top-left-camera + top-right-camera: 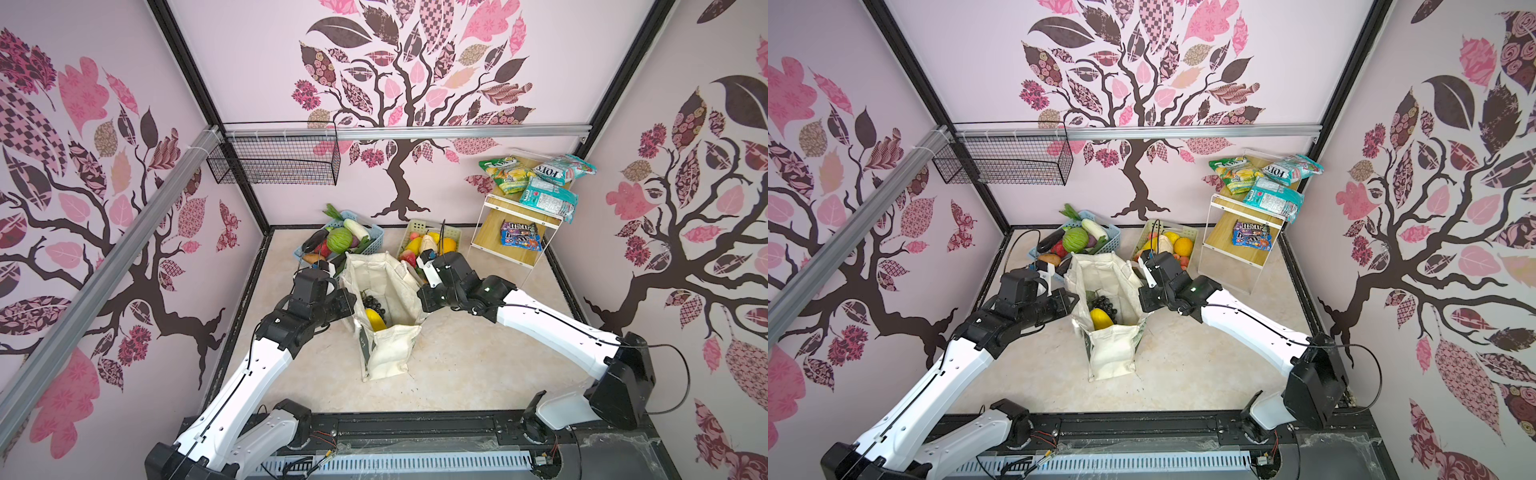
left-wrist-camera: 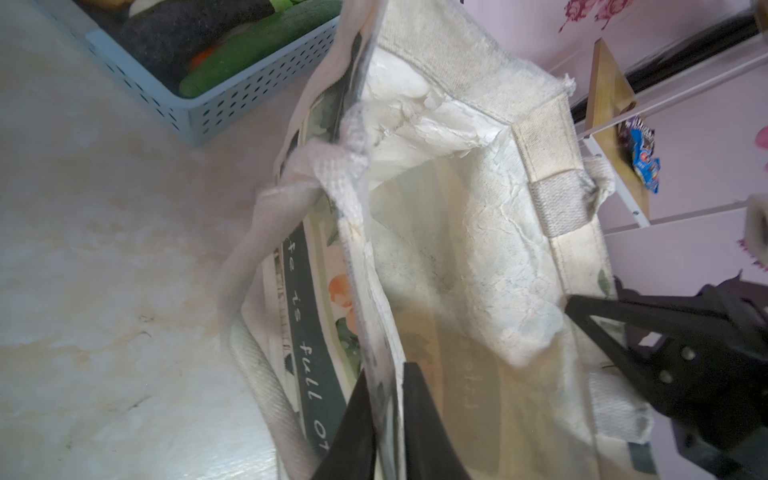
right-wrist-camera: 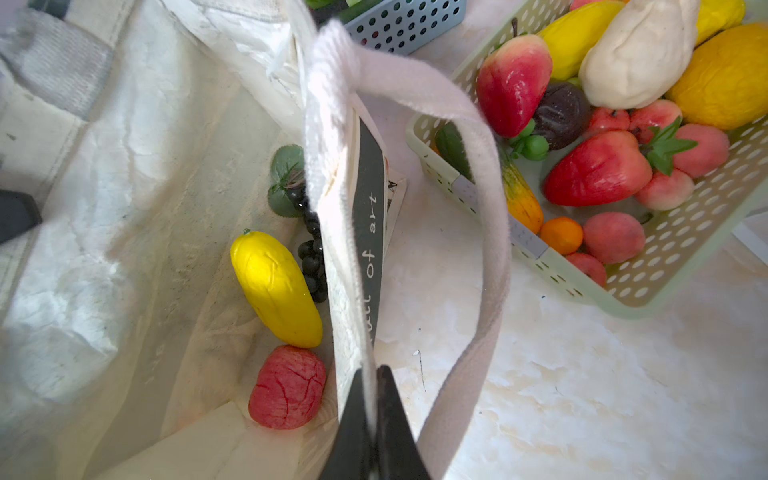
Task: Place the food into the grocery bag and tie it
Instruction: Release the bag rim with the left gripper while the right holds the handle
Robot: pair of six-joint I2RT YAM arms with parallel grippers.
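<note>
The grocery bag (image 1: 388, 353) was seen standing upright in the middle of the counter (image 1: 478, 365), with its mouth spread open between the two arms. The right tool (image 3: 376, 370) was closed fully on the bag's upper rim, and the thin cloth was pinched between its black fingers, just beside one loop handle (image 3: 482, 174). The left tool (image 2: 388, 370) was set astride the opposite rim with its jaws a little apart; whether the cloth was really pinched there could not be told. The step in hand was judged to be the holding open of the mouth for packing, not yet the tying. A yellow banana (image 3: 276, 289), a dark grape bunch (image 3: 311, 259) and a reddish round fruit (image 3: 289, 386) were found on the bag's bottom. The green watermelon (image 1: 340, 240) and the white radish (image 1: 356, 227) lay in the blue basket (image 2: 216, 108) behind the bag, and the blue M&M's packet (image 1: 521, 242) on the small wooden shelf (image 1: 488, 239). For the next move, it was thought that one rim must be let go so that an item can be fetched, while the mouth is kept from collapsing by the other tool. The bag was made of coarse cream canvas, with a crinkled, paper-like lining and thick ribbed webbing handles. The fruit looked smooth and glossy, and the blue basket hard and perforated.
</note>
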